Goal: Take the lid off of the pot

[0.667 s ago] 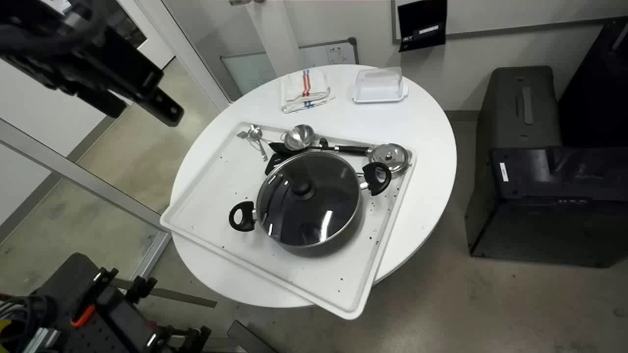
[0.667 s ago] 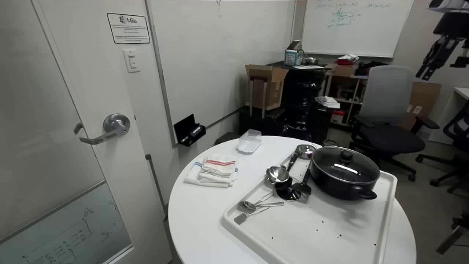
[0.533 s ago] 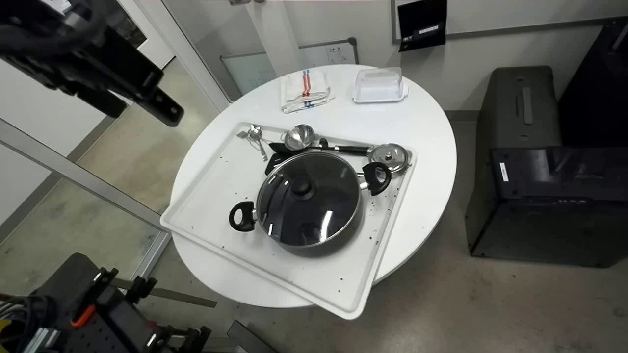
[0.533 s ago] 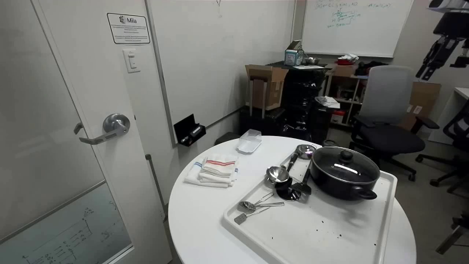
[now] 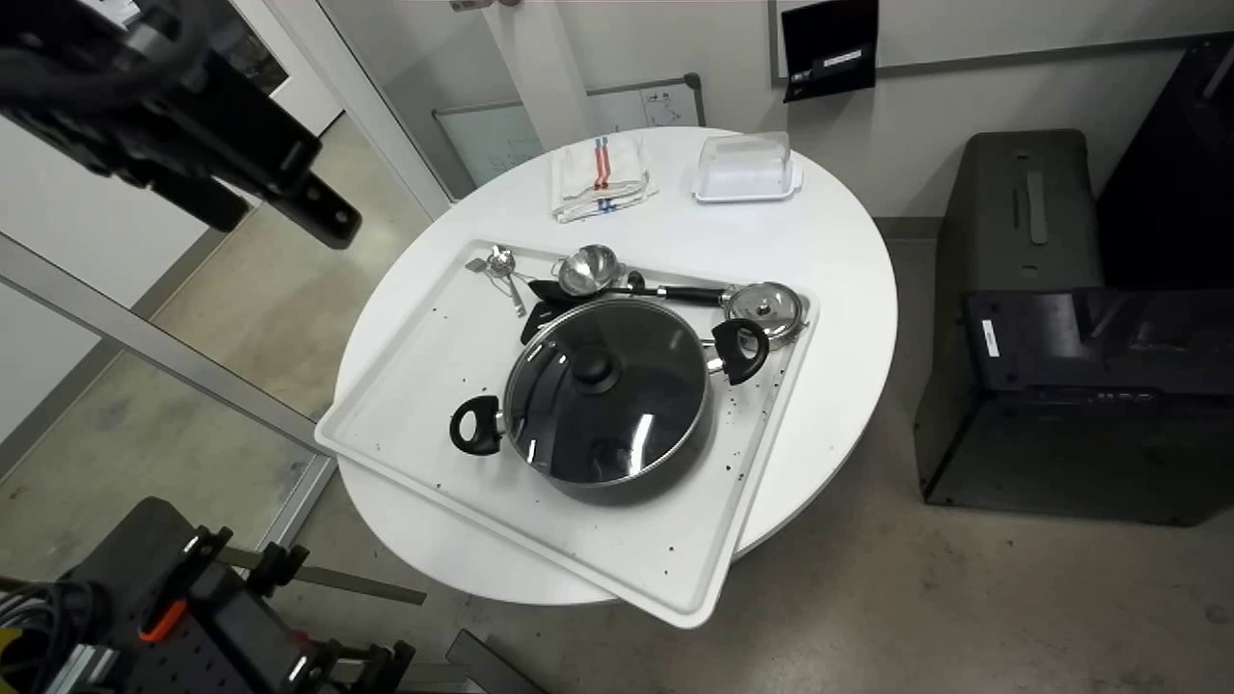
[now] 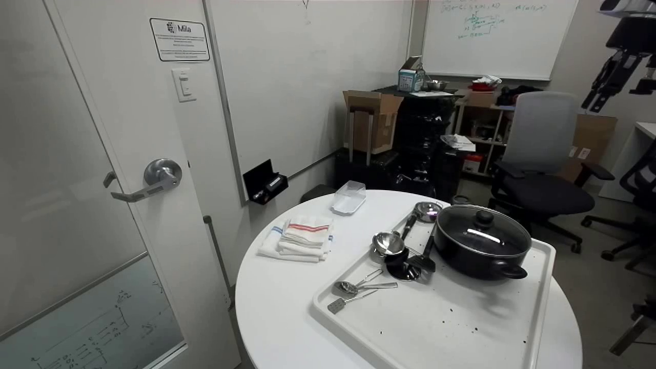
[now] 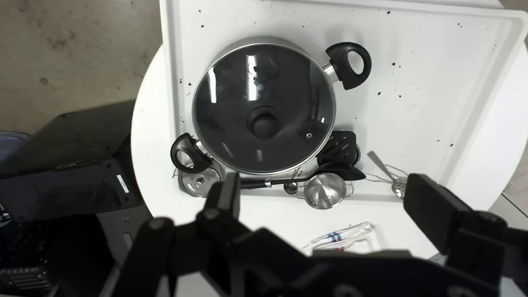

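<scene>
The pot is wide, black and two-handled. It stands upright on a white tray on the round table, and one of its handles shows at its side. The lid, dark glass with a thin metal rim and black central knob, sits flat on the pot in both exterior views. In the wrist view the lid lies beyond the fingertips. My gripper is open and empty, its fingers wide apart. It hangs high and off to the table's side in both exterior views.
On the tray beside the pot lie a small metal colander, black utensils, a small glass-lidded metal pan and small metal utensils. Folded towels and a clear plastic box are on the table.
</scene>
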